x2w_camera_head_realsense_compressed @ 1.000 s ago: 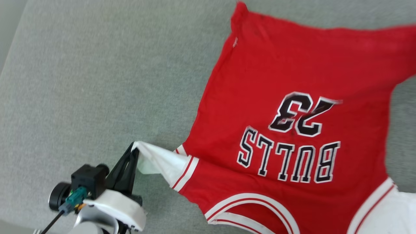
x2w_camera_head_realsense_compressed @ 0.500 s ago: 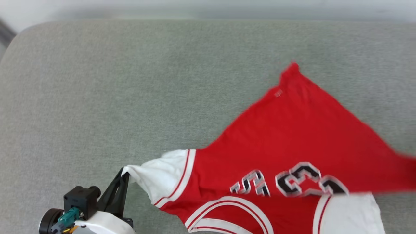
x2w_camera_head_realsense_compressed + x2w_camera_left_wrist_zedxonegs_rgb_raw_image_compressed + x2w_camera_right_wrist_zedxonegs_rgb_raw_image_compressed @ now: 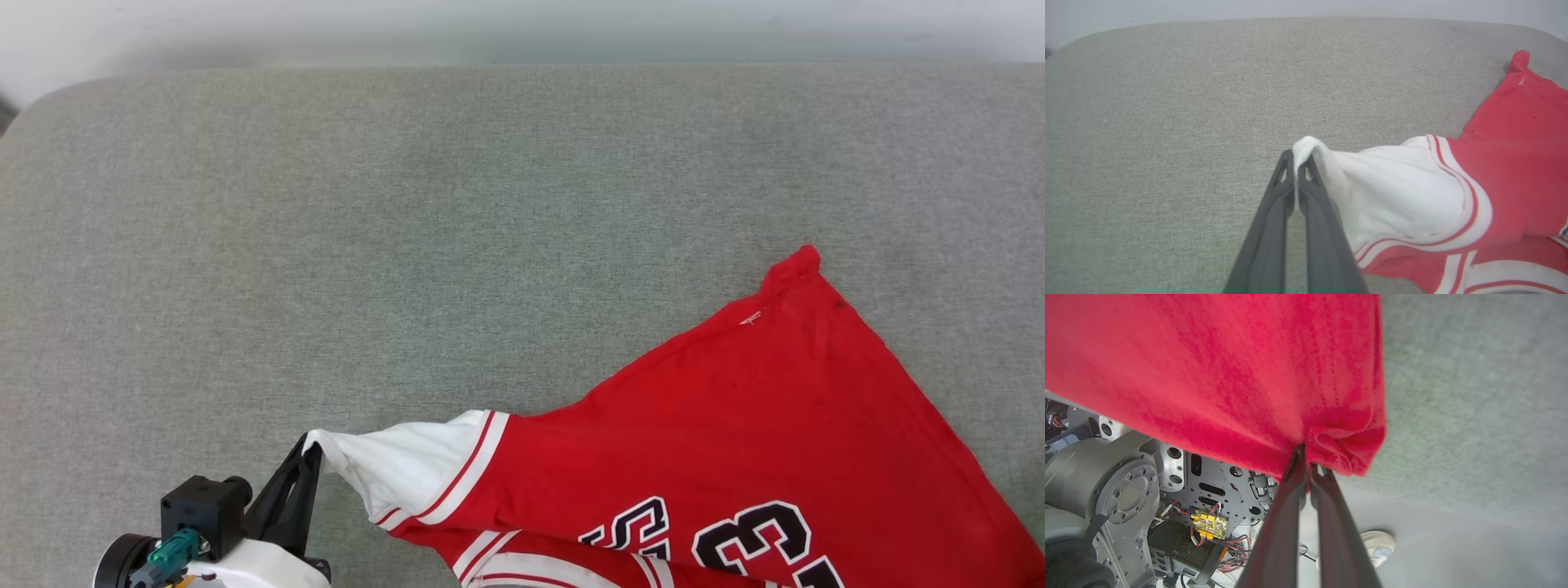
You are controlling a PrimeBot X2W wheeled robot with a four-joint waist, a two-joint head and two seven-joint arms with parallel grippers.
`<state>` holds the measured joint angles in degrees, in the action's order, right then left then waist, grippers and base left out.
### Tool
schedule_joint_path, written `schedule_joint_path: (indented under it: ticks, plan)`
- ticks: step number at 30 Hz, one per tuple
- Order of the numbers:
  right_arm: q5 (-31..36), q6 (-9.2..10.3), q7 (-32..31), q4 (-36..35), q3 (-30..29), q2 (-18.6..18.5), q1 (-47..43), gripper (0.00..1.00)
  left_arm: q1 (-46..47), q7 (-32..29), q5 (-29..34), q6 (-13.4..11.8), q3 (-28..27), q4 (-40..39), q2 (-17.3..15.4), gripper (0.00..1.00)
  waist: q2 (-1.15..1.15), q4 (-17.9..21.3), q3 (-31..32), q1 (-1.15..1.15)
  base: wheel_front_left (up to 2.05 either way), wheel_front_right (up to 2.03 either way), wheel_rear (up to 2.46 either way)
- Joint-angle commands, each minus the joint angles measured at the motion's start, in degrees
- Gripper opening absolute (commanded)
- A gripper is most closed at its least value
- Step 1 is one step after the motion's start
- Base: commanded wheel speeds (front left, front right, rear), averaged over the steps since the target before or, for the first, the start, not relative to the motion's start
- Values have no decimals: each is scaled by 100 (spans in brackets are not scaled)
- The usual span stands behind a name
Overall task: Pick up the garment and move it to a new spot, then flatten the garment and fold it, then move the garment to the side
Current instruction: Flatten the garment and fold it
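Bright, even, diffuse light in all three views, no hard shadows. Head view crisp: the weave of the grey surface [image 3: 408, 245] and the edges of the garment [image 3: 735, 408] read clean, no smear. The pale strip beyond the surface's far edge is washed out, near white. Faint soft shadow on the surface below the garment's lifted end, by the left gripper [image 3: 313, 447]. Left wrist view milkier, lower contrast; the surface's far edge bows with the wide lens. Right wrist view: red cloth close to the lens, oversaturated, mottled, out of focus. The right gripper [image 3: 1305, 456] blurs toward the bottom edge. Machinery [image 3: 1126, 490] behind is sharper; floor [image 3: 1453, 547] pale, slightly glary.
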<state>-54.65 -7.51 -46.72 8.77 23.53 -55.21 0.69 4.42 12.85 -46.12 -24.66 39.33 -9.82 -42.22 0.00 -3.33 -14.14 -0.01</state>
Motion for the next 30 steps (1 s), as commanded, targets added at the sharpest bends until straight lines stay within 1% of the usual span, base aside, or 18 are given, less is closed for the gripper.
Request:
schedule_joint_path:
  ticks: [1,3,7,11,14,16,18,22,26,30]
  plan:
    - [67,4,82,-29,-113,85,56,31,-60,6,-15,-17,-12,-4,4,0,0,21,17,1,0,0,0]
    - [146,4,111,-154,-290,105,187,100,-55,-9,-20,-22,-4,3,4,0,0,40,47,1,0,0,0]
    - [196,3,245,-453,-775,59,458,100,-48,-25,-21,-27,23,-3,28,0,0,42,97,1,0,0,0]
    - [267,3,242,-838,-1181,-37,896,100,-9,-28,2,-24,39,-25,37,0,0,-8,95,1,0,0,0]
    - [323,3,112,-1083,-1340,-45,1309,100,49,-30,26,7,57,-35,50,0,0,-79,44,1,0,0,0]
    - [393,3,-54,-1241,-1320,-72,1628,100,91,-34,52,31,72,-39,63,0,0,-136,-24,1,0,0,0]
    - [472,3,-261,-1385,-1207,-88,1939,100,151,-37,65,59,93,-31,85,0,0,-201,-108,1,0,0,0]
    - [678,3,-750,-1442,-809,41,2626,100,313,-6,119,123,127,9,178,0,0,-325,-320,1,0,0,0]
    - [876,3,-1184,-1225,-253,215,3325,100,482,-7,189,186,181,71,271,0,0,-459,-513,1,0,0,0]
    - [1027,3,-1478,-914,279,414,3935,100,651,-4,252,249,213,142,357,0,0,-602,-721,1,0,0,0]
